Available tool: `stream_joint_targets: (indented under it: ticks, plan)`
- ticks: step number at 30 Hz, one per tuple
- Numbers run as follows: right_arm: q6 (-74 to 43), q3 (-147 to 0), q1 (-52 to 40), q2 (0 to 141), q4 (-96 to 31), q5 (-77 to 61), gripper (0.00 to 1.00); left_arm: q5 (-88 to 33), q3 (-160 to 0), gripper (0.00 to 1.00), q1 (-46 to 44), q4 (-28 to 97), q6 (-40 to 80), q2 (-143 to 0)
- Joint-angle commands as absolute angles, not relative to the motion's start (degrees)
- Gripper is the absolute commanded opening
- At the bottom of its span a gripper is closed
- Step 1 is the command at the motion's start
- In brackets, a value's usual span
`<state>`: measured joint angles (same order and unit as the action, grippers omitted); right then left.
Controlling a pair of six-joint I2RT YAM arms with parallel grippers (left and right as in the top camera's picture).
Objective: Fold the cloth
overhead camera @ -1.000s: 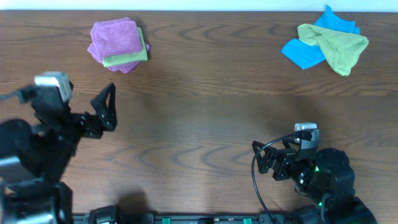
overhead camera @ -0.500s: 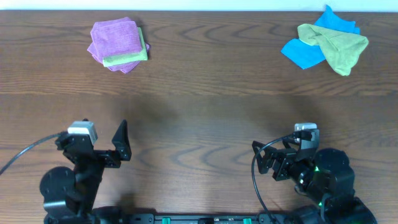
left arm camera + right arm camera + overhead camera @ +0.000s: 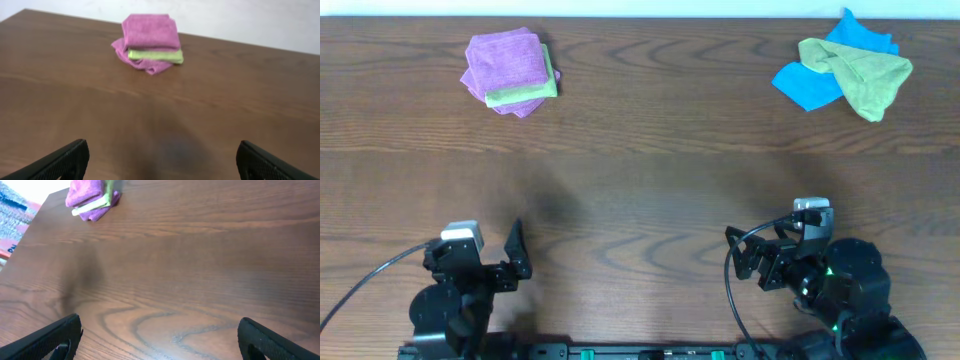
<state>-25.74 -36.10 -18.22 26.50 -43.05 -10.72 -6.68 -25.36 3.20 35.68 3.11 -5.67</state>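
The cloth (image 3: 503, 60) is a lilac-purple towel folded into a small square. It tops a stack at the table's far left, over a lime-green folded cloth (image 3: 523, 92) and another purple cloth (image 3: 510, 106). The left wrist view shows the same cloth (image 3: 150, 31) far ahead, and the right wrist view shows it (image 3: 85, 190) at the top left. My left gripper (image 3: 516, 250) (image 3: 162, 162) is open and empty near the front edge. Also open and empty, my right gripper (image 3: 738, 255) (image 3: 160, 340) is at the front right.
A blue cloth (image 3: 810, 85) and a lime-green cloth (image 3: 860, 70) lie crumpled together at the far right corner. Bare brown wood (image 3: 650, 190) lies between the arms and the cloths. The table's left edge (image 3: 30, 225) shows in the right wrist view.
My left arm has pulled back from the left middle of the table to the front edge, its gripper staying open. The right arm and the cloths have not moved.
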Motion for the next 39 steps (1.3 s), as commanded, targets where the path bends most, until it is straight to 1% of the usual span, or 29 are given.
stream_joint_targets:
  ticks: [1, 8, 15, 26, 39]
  plan:
    - [-26.55, -35.92, -17.85, 26.15, -43.13, -10.55, 0.99, -4.71, -24.12, 0.95, 2.9, 37.34, 2.72, -3.31]
    - [-26.57, -35.92, -17.85, 26.15, -43.11, -10.55, 0.99, -2.15, -22.44, 0.95, 2.85, 43.83, 2.7, -0.64]
    - [-26.55, -35.92, -17.87, 26.15, -43.11, -10.52, 0.99, 3.57, -22.31, 0.95, 2.0, 50.39, 2.7, -0.21]
    - [-26.55, -35.92, -17.85, 26.15, -43.11, -10.55, 0.99, 3.84, -22.28, 0.95, 1.41, 57.17, 2.72, -0.21]
    - [-26.55, -35.92, -17.87, 26.15, -43.11, -10.55, 0.99, 3.75, -22.26, 0.95, -0.89, 59.33, 2.74, -0.21]
